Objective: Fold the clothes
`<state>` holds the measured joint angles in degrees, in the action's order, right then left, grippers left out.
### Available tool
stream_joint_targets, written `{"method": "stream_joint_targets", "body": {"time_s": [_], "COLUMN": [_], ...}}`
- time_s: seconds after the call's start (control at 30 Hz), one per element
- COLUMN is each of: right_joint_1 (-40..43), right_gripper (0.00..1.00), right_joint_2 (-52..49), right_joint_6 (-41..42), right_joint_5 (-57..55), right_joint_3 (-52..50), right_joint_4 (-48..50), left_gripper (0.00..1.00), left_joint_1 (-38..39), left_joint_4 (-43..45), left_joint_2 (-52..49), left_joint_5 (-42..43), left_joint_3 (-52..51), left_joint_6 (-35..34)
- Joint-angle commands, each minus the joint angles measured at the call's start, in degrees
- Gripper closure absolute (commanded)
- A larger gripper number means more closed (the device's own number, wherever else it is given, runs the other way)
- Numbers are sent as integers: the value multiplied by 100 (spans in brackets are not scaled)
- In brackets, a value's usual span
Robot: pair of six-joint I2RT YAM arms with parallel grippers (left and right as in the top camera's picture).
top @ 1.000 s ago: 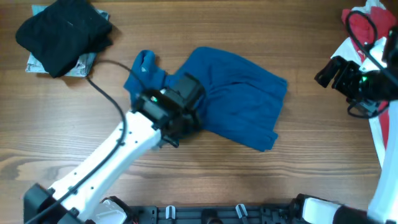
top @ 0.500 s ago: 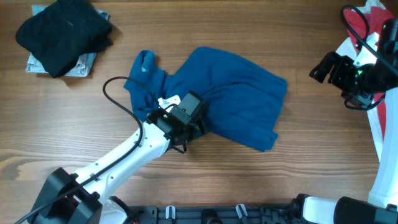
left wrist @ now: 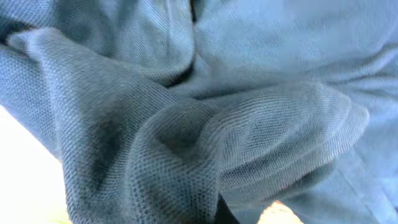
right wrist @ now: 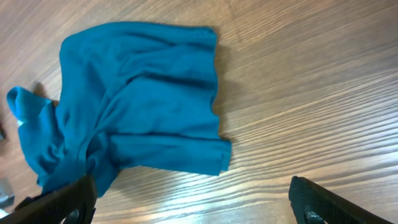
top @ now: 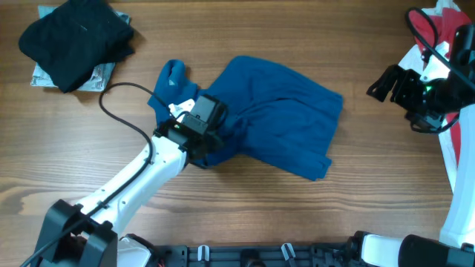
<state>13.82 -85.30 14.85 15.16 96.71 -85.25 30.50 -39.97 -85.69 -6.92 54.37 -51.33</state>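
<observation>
Left hand (top: 206, 142) is clenched on a bunched fold at the eight o'clock side of the blue shirt (top: 286, 111), which lies crumpled at the counter's (top: 245, 208) centre. Right hand (top: 387, 81), at three o'clock, hovers wide open, grasping nothing.

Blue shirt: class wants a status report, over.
Left gripper shut on blue shirt, crumpled, unfolded. Right gripper open, away from it. Black garment apart; nothing blocking.

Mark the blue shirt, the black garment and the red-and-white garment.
blue shirt (top: 286, 111): overhead view, flat middle panel.
black garment (top: 74, 37): overhead view, centre of heap.
red-and-white garment (top: 450, 159): overhead view, white part by right edge.
</observation>
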Motion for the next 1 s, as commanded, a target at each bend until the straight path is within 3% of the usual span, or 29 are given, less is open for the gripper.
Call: {"method": "stream_joint_targets", "body": {"time_s": [0.0, 0.17, 0.5, 0.6, 0.67, 0.97], "right_joint_1": [22, -13, -273, -273, -334, -1211], "right_gripper": [0, 4, 4, 4, 5, 7], "right_joint_2": [-33, 11, 302, 302, 302, 302], "right_joint_6": [-120, -321, 190, 452, 916, 1539], "right_joint_5": [334, 1950, 2098, 2061, 1412, 262], "right_joint_3": [-715, -2835, -5121, -5421, -5584, -5591], "right_joint_4": [31, 973, 2780, 3370, 3692, 4280], "left_gripper": [96, 96, 96, 96, 96, 96], "left_joint_1": [-573, -1003, -1054, -1054, -1054, -1054], "left_joint_4": [-13, -317, -369, -422, -424, -551], "left_joint_2": [511, 640, 640, 640, 640, 640], "left_joint_5": [107, 103, -46, -46, -46, -46], "left_joint_3": [39, 39, 39, 39, 39, 39], "left_joint_6": [17, 22, 17, 17, 17, 20]}}
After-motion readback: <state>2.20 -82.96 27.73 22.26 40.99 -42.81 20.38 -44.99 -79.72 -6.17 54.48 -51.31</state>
